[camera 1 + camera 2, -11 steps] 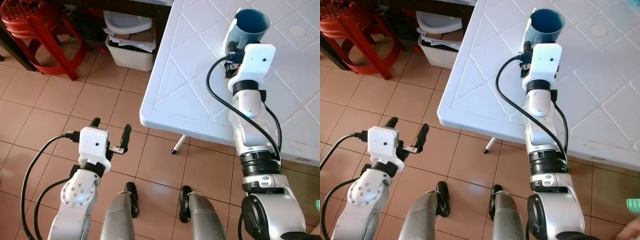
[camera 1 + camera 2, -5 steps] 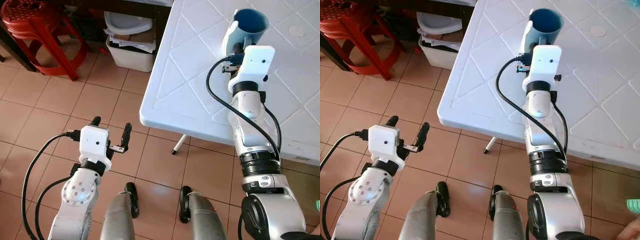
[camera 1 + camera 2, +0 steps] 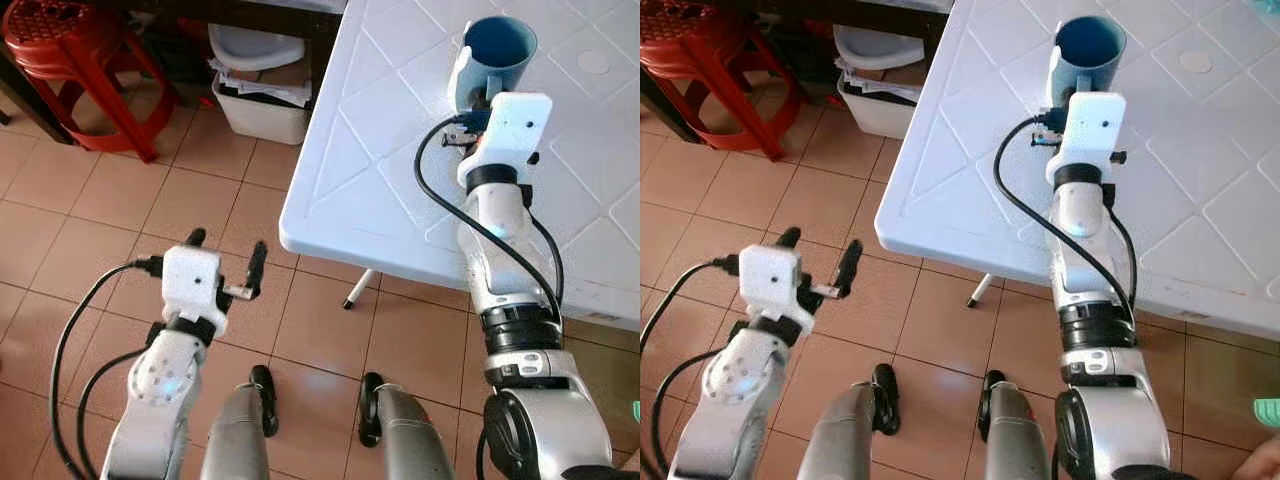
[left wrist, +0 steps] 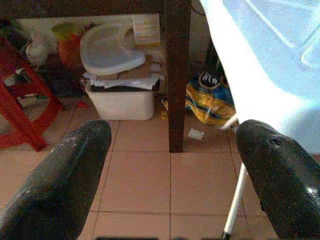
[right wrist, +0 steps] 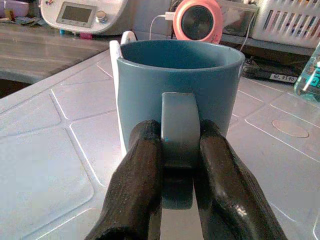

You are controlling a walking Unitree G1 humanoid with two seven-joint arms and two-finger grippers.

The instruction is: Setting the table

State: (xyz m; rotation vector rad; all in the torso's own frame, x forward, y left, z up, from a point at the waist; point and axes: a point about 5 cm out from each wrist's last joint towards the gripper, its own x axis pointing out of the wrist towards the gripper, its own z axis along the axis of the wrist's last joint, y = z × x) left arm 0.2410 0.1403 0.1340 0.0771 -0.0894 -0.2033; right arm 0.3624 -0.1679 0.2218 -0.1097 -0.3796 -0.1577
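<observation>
1. right gripper (image 5: 180, 165) reaches out over the white table (image 3: 380, 150); both black fingers (image 5: 137, 185) clamped on the handle of the blue mug (image 5: 180, 85), one finger each side of it
2. blue mug upright, mouth up, on the white table near the table's left edge; from the pictures I can't tell whether its base touches the surface; a white piece sits against the mug's side, unclear what it is
3. left gripper (image 3: 225, 265) is at about table-top height over the tiled floor (image 3: 120, 210), beside the table's corner; fingers spread wide apart, nothing between them
4. left wrist view: white bin (image 4: 120, 100) with papers and a white seat-like lid on top, next to a dark wooden post (image 4: 175, 75); yellow-blue bag (image 4: 212, 97) just past the post
5. red plastic stool (image 3: 75, 60) on the floor, well left of the table
6. beyond the mug in the right wrist view: pink round speaker (image 5: 197, 20), white appliance with a screen (image 5: 82, 15), white basket (image 5: 287, 22); all on a further counter
</observation>
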